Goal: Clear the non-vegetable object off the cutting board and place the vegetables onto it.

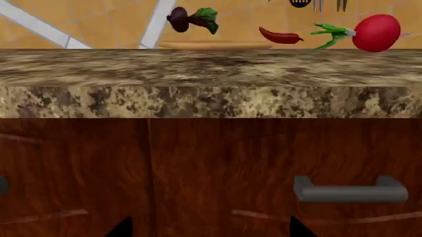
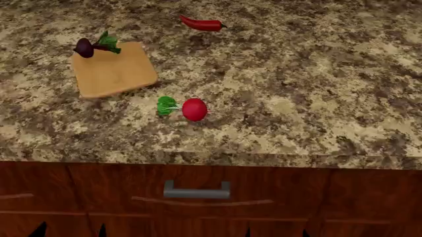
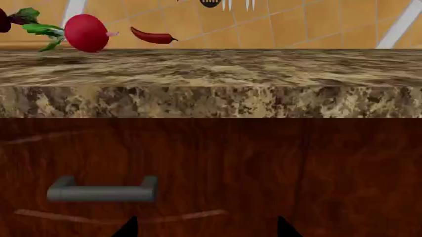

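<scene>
- The cutting board (image 2: 113,74) lies on the granite counter (image 2: 297,98), with the beet (image 2: 84,47) at its far left corner.
- The radish (image 2: 193,109) sits just off the board's near edge; the chili (image 2: 201,23) lies well beyond.
- Both grippers show only dark fingertips down by the drawer handle (image 2: 196,189), so I cannot tell their grip.

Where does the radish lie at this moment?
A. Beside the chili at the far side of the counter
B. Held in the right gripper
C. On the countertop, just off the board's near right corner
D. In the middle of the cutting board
C: in the head view the radish rests on the granite countertop, clear of the cutting board and well nearer than the chili.
</scene>
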You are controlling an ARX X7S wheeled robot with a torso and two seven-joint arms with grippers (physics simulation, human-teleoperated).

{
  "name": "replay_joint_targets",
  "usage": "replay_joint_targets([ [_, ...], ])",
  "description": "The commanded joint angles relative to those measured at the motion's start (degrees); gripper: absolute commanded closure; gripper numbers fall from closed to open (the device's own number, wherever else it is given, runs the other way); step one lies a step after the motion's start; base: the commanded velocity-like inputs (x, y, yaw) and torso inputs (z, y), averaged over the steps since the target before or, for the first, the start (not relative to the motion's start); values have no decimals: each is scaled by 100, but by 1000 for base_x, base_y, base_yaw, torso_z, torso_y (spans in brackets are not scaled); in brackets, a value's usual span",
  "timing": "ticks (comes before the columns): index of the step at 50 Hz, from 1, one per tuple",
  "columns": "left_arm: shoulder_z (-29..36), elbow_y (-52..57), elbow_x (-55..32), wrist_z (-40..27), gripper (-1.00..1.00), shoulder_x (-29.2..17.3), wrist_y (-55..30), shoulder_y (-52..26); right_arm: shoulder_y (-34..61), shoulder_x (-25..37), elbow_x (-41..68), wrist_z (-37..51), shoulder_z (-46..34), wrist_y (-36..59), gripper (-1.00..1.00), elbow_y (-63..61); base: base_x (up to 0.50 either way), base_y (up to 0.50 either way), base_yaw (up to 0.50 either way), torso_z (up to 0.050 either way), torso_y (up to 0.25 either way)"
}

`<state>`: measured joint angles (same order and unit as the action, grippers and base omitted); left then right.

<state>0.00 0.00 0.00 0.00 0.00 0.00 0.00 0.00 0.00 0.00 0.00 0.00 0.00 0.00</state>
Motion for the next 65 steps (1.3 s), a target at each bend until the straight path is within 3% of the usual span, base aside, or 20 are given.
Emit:
replay_joint_targets([
  [1, 141, 61, -130, -142, -100, -130, -31, 27, -20, 59, 58, 83, -82, 30, -100, -51, 0, 0, 0, 0, 0],
  [17, 211, 26, -238, -192, -100, -195, -28, 4, -22, 190, 194, 232, -230, 16, -100, -71, 0, 0, 0, 0, 0],
  [24, -27, 725, -286, -674, -100, -338, -1180, -135, -119, 389, 68, 375, -447, 673, -100, -1022, 0, 0, 0, 0, 0],
  [29, -77, 1586, -415, -581, -100, -610, -2175, -437, 116, 473, 198, 402, -449, 1992, -100, -2219, 0, 0, 0, 0, 0],
  [35, -118, 2596, -658, -544, -100, -792, -3619, -883, 780, 735, 87, 353, -626, 3399, -100, -3249, 0, 0, 0, 0, 0],
  [48, -134, 3695, -1025, -454, -100, -1195, -6187, -2605, 2826, 1040, -20, 12, -952, 5748, -100, -3819, 0, 0, 0, 0, 0],
  [55, -143, 3382, -1140, -283, -100, -1469, -6861, -3670, 4128, 1015, 180, -294, -930, 6737, -100, -3600, 0, 0, 0, 0, 0],
  [65, -122, 2867, -1330, -22, -100, -1678, -7379, -4854, 5703, 1042, 332, -595, -974, 7078, -100, -2381, 0, 0, 0, 0, 0],
])
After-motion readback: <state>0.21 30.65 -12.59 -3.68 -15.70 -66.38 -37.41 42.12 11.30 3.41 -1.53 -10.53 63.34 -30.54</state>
